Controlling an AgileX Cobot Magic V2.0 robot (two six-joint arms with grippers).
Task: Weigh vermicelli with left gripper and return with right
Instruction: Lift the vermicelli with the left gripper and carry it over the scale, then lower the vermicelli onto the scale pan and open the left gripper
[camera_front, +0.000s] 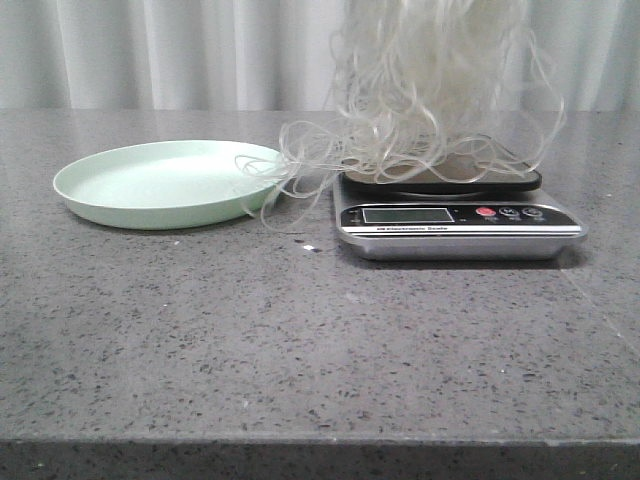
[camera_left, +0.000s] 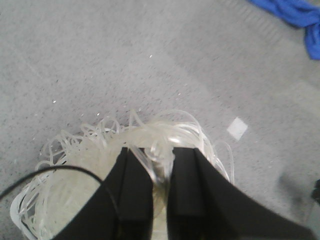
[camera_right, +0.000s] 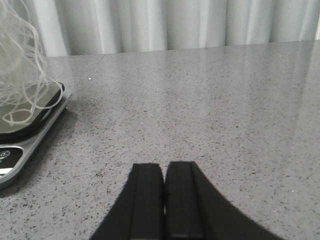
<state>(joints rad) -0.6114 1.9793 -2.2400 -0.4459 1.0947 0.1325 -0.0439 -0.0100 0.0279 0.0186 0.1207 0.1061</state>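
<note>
Surface: grey speckled table (camera_front: 300, 340).
Vermicelli (camera_front: 430, 80): we see it hanging vertically, lowest loops touching scale (camera_front: 460, 222).
Left gripper (camera_left: 161, 175): pinching strands.
Right gripper (camera_right: 164, 195): closed, empty.

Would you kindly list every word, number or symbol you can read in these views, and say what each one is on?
"Electronic Scale": small print under the display on the front panel of the scale, only barely legible.
Scale display: no digits can be made out.
Red button and the two dark buttons beside it: markings too small to read.
Plate, vermicelli, left gripper, right gripper: no text.
</note>
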